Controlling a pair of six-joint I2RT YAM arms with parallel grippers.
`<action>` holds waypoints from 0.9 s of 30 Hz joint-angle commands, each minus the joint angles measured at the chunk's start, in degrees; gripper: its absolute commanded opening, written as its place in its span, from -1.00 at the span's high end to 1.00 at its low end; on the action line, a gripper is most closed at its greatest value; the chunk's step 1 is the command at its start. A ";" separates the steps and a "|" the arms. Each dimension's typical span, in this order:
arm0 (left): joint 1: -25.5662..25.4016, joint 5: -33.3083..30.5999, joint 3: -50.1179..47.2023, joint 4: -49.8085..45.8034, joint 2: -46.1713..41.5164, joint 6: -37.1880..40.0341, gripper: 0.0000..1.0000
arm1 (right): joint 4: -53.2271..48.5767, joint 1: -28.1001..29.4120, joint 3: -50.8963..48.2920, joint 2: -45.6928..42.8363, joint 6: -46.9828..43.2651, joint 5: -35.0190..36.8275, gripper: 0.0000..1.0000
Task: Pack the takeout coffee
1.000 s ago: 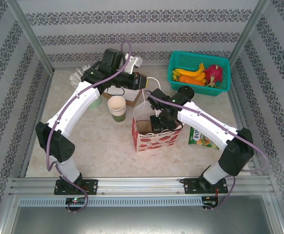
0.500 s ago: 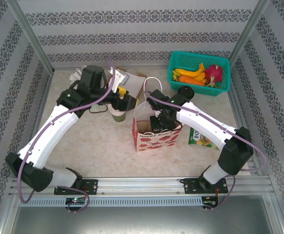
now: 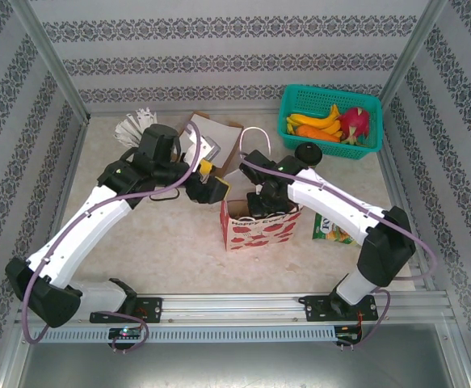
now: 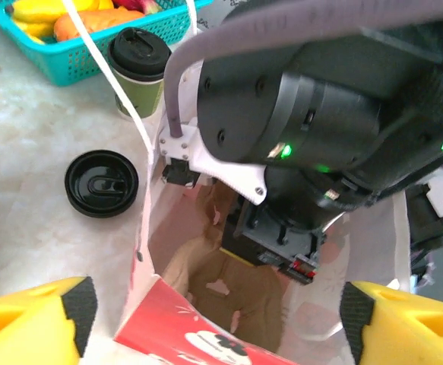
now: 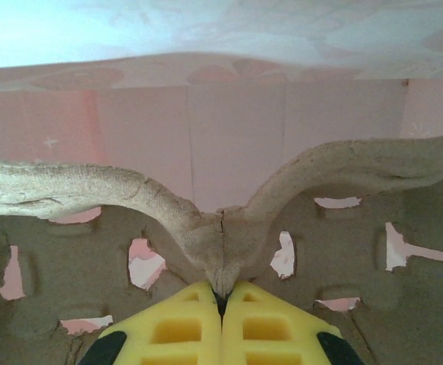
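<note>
Here, I have the left arm [image 3: 98,214] over the open mouth of the paper bag [image 3: 259,233], which stands near the middle of the worktop [image 3: 170,242]. Its jaws stand wide apart and hold nothing; in the left wrist view one yellow finger [image 4: 31,319] shows at each side of the bag's mouth. The right arm [image 3: 332,202] reaches down into the bag. Its jaws are pressed together on the raised middle fold of the cardboard carrier [image 5: 92,251] inside the bag, with the bag's pink inner wall just behind. The coffee cup [image 3: 308,153], its black lid on, stands upright on the worktop outside the bag. It is toward the back right corner, just beside the front of the teal basket [image 3: 293,129] of fruit. A loose black lid [image 4: 101,182] lies flat on the worktop between that cup and the bag, apart from the cup and close to the bag's side.
</note>
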 commanded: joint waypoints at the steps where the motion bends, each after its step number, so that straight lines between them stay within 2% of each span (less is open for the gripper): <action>1: -1.35 0.09 1.10 -3.02 0.95 -7.25 -0.62 | -1.75 0.61 1.78 2.13 1.32 2.54 1.00; 5: -2.12 -0.69 1.60 -5.89 1.91 -10.03 -0.57 | -1.89 0.79 1.82 2.88 2.16 2.80 1.00; 16: -3.33 -0.22 4.10 -11.23 4.49 -11.47 -0.52 | -0.38 1.91 1.13 3.16 2.89 6.37 1.00; 22: -3.51 -1.55 5.29 -12.76 7.47 -12.90 -0.31 | 3.10 2.75 -1.77 2.54 4.05 8.70 1.00; 27: -3.51 -2.02 5.96 -13.16 8.45 -13.52 -0.03 | 5.31 3.07 -4.05 1.94 5.13 10.89 0.99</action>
